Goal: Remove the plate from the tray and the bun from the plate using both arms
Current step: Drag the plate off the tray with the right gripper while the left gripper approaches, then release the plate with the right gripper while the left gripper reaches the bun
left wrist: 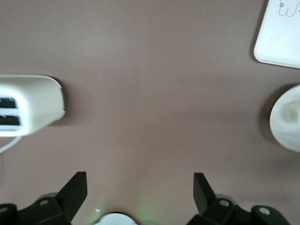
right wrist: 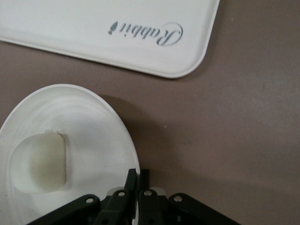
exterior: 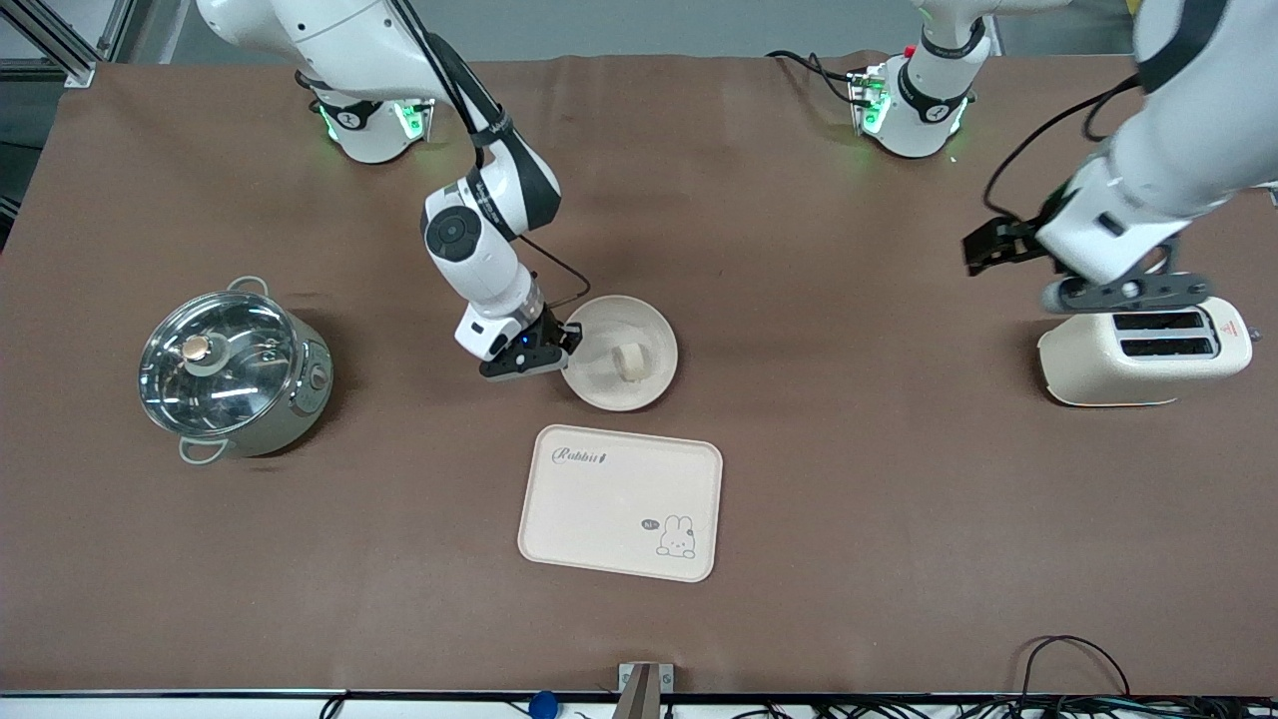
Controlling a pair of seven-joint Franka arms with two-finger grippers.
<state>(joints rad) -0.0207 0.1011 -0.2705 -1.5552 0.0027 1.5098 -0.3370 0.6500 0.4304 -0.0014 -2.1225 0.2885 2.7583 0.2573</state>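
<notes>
The round cream-white plate (exterior: 619,322) is at the table's middle, just farther from the front camera than the tray, with the small pale bun (exterior: 629,361) in it. My right gripper (exterior: 561,343) is shut on the plate's rim at the side toward the right arm's end. The right wrist view shows its jaws (right wrist: 138,177) pinching the rim of the plate (right wrist: 84,117), with the bun (right wrist: 40,161) inside. My left gripper (exterior: 986,248) is open and empty in the air near the toaster. Its wrist view (left wrist: 139,190) shows bare table between the fingers, and the plate (left wrist: 283,126) at the edge.
A rectangular cream tray with a rabbit drawing (exterior: 621,502) lies nearer the front camera than the plate. A cream toaster (exterior: 1143,355) stands toward the left arm's end. A steel pot with a glass lid (exterior: 235,369) stands toward the right arm's end.
</notes>
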